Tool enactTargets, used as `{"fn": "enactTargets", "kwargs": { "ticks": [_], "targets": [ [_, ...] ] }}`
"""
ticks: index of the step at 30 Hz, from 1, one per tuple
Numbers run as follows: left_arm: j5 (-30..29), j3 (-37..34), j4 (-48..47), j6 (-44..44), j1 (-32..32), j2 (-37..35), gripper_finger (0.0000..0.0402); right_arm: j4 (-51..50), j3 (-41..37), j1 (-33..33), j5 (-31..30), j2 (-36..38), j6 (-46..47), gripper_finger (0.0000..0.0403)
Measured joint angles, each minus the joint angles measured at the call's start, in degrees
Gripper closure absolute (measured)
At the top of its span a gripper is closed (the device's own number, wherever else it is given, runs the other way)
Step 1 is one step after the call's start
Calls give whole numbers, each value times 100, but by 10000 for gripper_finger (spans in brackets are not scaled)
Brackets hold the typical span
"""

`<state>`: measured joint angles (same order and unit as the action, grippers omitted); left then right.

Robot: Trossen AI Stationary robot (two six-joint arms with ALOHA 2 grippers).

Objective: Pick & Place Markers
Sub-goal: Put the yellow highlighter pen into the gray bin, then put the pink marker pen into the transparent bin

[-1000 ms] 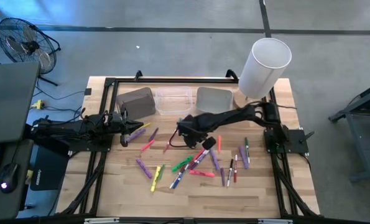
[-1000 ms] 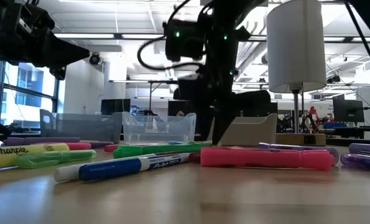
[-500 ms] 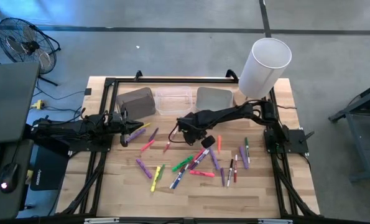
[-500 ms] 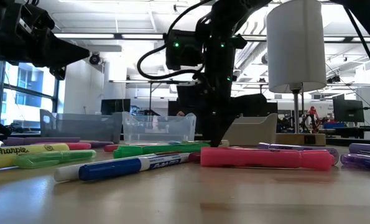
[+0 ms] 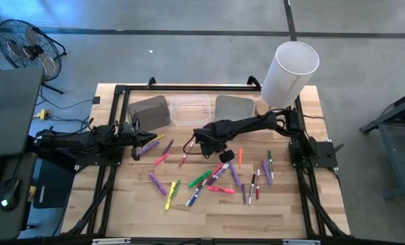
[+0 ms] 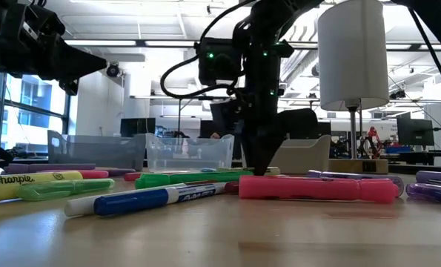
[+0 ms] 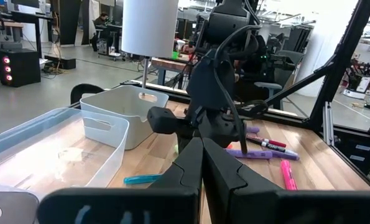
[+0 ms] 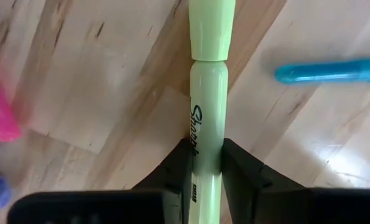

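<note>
Many markers [image 5: 216,178] in purple, pink, green, yellow, blue and red lie scattered on the wooden table [image 5: 284,197]. My right gripper [image 5: 205,141] points down over the middle of the table and is shut on a pale green highlighter marker [image 8: 208,93]. A teal marker [image 8: 324,70] lies on the table beside it. In the low view the right gripper [image 6: 261,169] reaches down to table level behind a pink marker [image 6: 316,188]. My left gripper [image 7: 202,163] is shut and empty, held level above the table's left side [image 5: 151,144]. My right gripper pinches the pale green marker's barrel [image 8: 204,146] between its two fingers [image 8: 175,167], below the cap [image 8: 212,28]. The fingers come from above, pointing down, and lie across the marker. The marker lies level, and I cannot tell whether it is clear of the table.
Three bins stand along the far edge: a dark grey one [image 5: 151,111], a clear one [image 5: 190,109] and a light grey one [image 5: 234,107]. A white cylinder [image 5: 289,73] stands on a thin post at the far right corner. The near part of the table is bare wood.
My right gripper has rolled about its downward-pointing line, shifted slightly toward the table's right, and closed its fingers on the pale green marker. The other markers have stayed where they were.
</note>
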<state>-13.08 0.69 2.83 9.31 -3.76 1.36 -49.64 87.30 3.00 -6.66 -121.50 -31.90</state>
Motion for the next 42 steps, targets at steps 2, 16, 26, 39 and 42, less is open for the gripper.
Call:
{"fn": "enactTargets", "kwargs": {
  "ticks": [2, 16, 26, 39, 42],
  "targets": [
    [0, 0, 0, -1, 1, 0, 400, -188, 90, -12, -17, -13, 17, 339],
    [-17, 0, 2, 0, 0, 0, 400, -1210, 62, 730, -13, 1693, 1286, 343],
    [-15, 0, 0, -1, 0, 1, 400, -970, -738, 2012, -876, 2436, 1712, 345],
    [6, 0, 1, 0, 1, 1, 400, -102, -1761, 2188, -958, 2427, 1597, 298],
    [4, 0, 0, 0, -1, 0, 400, -88, -1780, 2188, -952, 2427, 1599, 295]
  ]
}}
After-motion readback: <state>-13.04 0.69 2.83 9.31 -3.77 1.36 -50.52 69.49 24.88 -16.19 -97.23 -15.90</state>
